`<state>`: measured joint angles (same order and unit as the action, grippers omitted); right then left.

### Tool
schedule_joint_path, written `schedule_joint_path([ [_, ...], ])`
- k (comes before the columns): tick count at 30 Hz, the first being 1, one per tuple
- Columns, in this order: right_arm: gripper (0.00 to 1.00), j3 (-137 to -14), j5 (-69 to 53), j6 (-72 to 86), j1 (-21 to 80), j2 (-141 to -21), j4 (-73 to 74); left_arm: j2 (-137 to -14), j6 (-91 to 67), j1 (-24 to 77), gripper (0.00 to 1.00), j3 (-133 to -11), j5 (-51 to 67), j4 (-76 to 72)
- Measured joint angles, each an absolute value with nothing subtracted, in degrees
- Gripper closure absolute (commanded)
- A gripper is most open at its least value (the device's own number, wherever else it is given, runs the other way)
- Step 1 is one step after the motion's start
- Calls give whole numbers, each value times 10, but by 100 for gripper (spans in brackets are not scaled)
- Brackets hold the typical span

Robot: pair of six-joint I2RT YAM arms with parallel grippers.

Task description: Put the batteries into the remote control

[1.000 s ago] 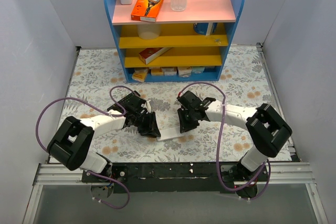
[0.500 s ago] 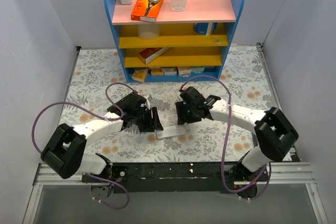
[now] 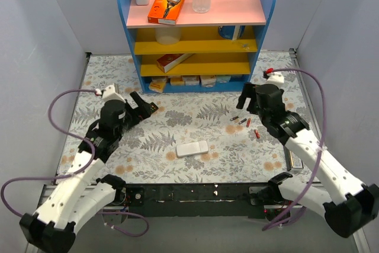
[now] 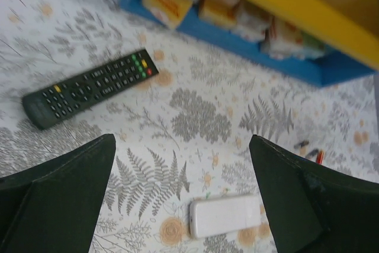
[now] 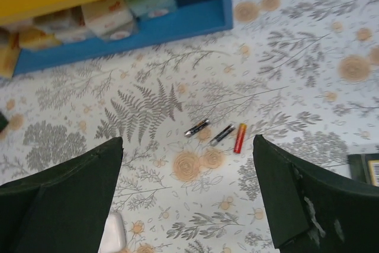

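Note:
The remote control (image 3: 192,149) lies flat on the flowered table, plain white back up; it also shows as remote control (image 4: 226,215) and, at the bottom edge, remote control (image 5: 113,233). Several batteries (image 3: 241,121) lie loose to its right, seen closer as batteries (image 5: 222,134) and batteries (image 4: 320,156). My left gripper (image 3: 144,102) hovers up and left of the remote, open and holding nothing; the left wrist view shows this left gripper (image 4: 182,140) above the remote. My right gripper (image 3: 244,100) hangs behind the batteries, and the wrist view shows the right gripper (image 5: 188,140) open and holding nothing.
A longer black remote (image 4: 89,87) lies left of the white one. The blue shelf unit (image 3: 195,84) with small boxes on its lowest level stands at the back. A dark flat box (image 5: 364,169) lies at the right, near the table's edge.
Both grippers were closed on the white remote between them; they have opened, let it go and pulled back and outward. The remote now lies alone on the table.

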<state>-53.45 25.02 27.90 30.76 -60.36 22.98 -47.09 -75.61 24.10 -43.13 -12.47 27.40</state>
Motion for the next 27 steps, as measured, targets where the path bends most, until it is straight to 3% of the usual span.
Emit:
schedule_joint_path([
  [8,2,-499,379,239,303,-406,237,-315,-710,241,2,-495,-308,300],
  [17,2,-460,413,172,302,-294,234,-149,-655,241,2,-475,-392,282],
  [27,2,-448,382,131,301,-239,237,-162,-659,241,2,-486,-439,321],
])
